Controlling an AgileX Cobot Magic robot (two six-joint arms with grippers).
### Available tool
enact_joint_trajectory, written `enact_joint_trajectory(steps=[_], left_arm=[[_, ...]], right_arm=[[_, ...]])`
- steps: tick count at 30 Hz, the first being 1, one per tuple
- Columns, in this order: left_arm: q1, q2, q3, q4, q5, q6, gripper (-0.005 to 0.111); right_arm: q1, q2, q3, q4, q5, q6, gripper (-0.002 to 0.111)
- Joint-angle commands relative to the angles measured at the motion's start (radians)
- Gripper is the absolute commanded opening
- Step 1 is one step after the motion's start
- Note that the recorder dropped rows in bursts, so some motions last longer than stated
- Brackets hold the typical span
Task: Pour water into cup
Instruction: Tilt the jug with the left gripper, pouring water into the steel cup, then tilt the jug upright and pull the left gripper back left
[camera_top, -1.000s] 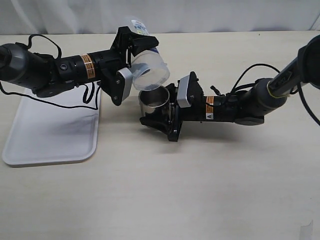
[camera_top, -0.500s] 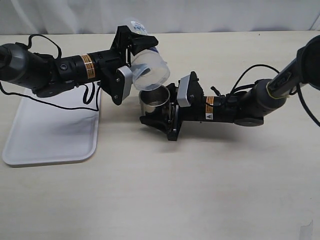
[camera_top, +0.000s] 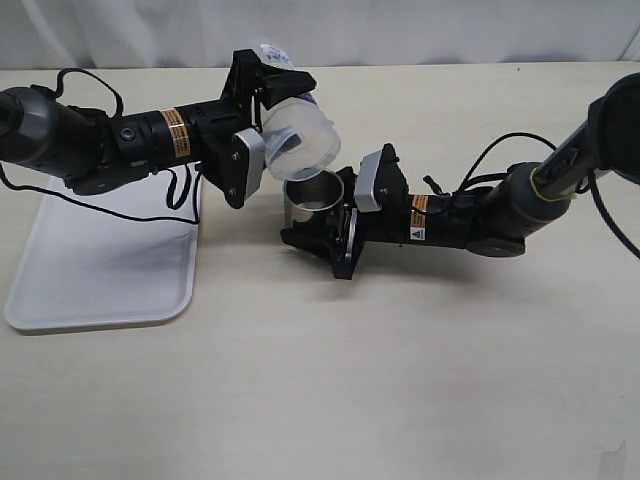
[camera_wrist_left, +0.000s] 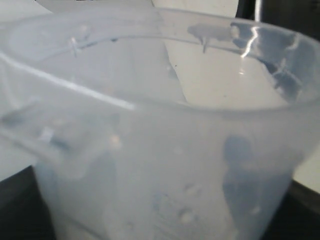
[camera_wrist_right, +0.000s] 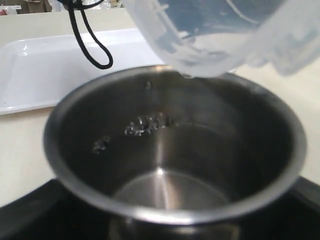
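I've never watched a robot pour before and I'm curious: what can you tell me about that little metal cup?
The steel cup is short, round and handleless, brushed silver-grey outside and shiny inside. It stands upright, mouth open, clasped at its sides by the right gripper. A few droplets cling to its inner wall. The tilted translucent beaker hangs just over its rim; whether the two touch cannot be told.

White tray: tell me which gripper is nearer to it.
Left. The left gripper, holding the tilted beaker, hangs just past the tray; the right gripper, around the steel cup, is farther off beyond it.
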Motion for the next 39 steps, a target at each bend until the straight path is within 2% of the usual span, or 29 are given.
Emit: enact_joint_trajectory(steps=[1,8,16,27,32,36,39], left_arm=[[-0.002,-0.009,-0.004,-0.013,-0.006,-0.040,0.000],[-0.002,-0.009,-0.004,-0.013,-0.007,0.110,0.000],[-0.002,-0.009,-0.004,-0.013,-0.021,0.079,0.000],[-0.002,-0.009,-0.004,-0.025,-0.029,-0.500,0.000],[-0.002,-0.009,-0.004,-0.238,-0.029,-0.665,0.000],[-0.002,-0.009,-0.004,-0.491,-0.029,-0.806,0.000],[-0.002,-0.009,-0.004,-0.749,-0.029,-0.895,0.000]], right_arm=[[0.001,-0.003,-0.005,0.012,-0.039,-0.012,0.004],[0.001,-0.003,-0.005,0.012,-0.037,-0.013,0.004],[0.001,-0.003,-0.005,0.012,-0.034,-0.013,0.004],[0.001,-0.003,-0.005,0.012,-0.011,-0.040,0.004],[0.001,-0.003,-0.005,0.012,-0.011,-0.040,0.004],[0.001,-0.003,-0.005,0.012,-0.011,-0.040,0.004],[0.001,-0.003,-0.005,0.012,-0.011,-0.040,0.004]])
